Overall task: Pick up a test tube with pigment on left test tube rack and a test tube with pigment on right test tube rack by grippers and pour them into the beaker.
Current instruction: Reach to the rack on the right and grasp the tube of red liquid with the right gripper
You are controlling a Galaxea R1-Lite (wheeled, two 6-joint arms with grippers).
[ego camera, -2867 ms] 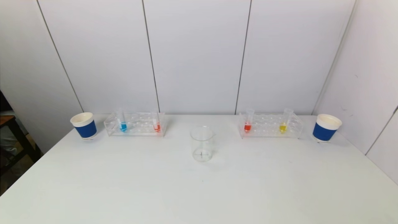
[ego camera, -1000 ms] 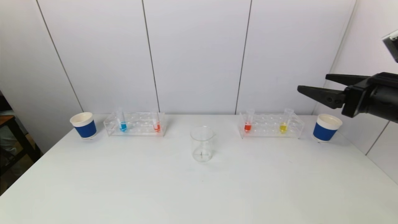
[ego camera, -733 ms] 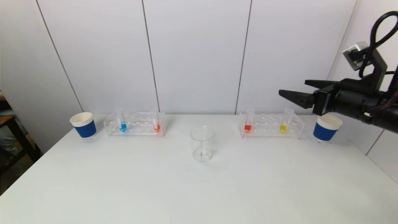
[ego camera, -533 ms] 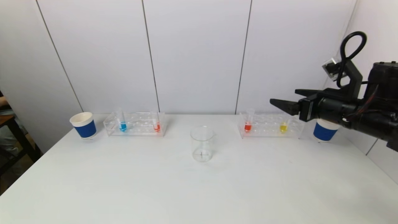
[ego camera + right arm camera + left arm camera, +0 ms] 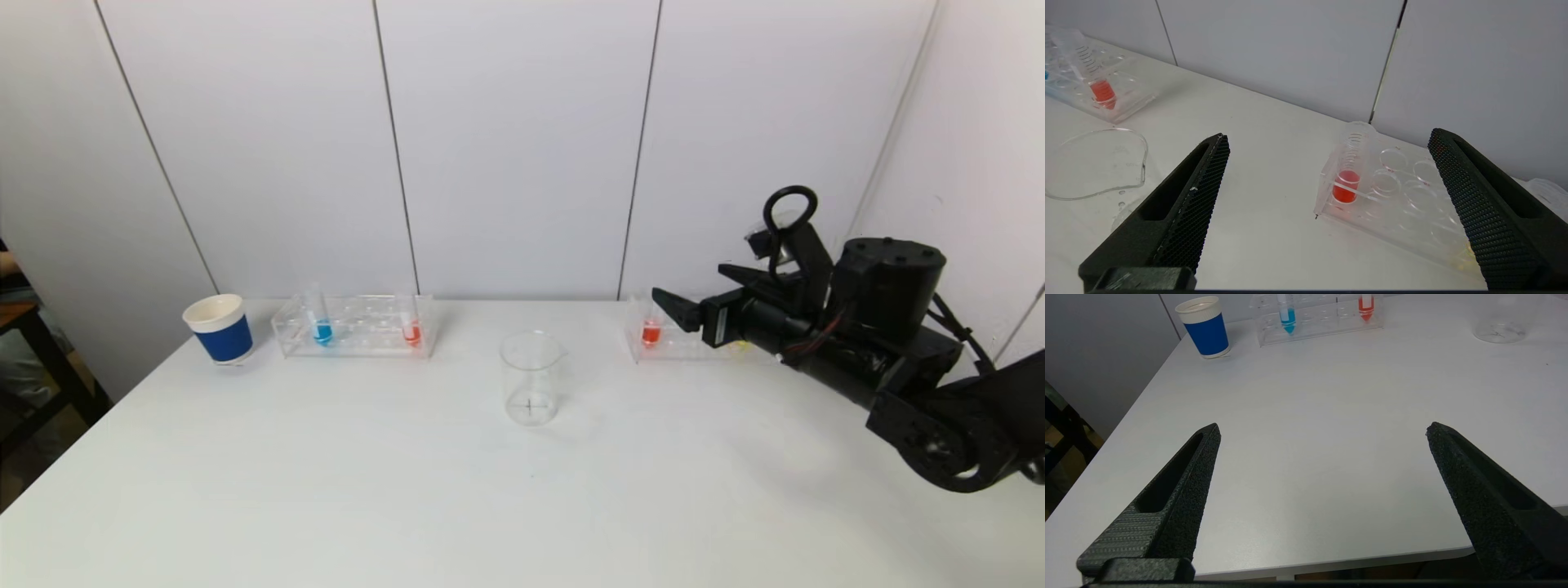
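White tabletop (image 5: 408,490) fills your head view: the beaker (image 5: 531,377) sits centre, the right pincer (image 5: 690,292) spread just over the right rack (image 5: 653,347) and its red tube (image 5: 651,331). Your left wrist view shows the left pincer (image 5: 1323,428) spread, well short of the left rack (image 5: 1318,322).

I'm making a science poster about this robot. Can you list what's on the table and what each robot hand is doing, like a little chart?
table: white
beaker: middle, empty
left rack: blue tube, red tube
right rack: red-filled tube at its end
blue cup: far left
right gripper: open, above right rack
left gripper: open, near table's front edge
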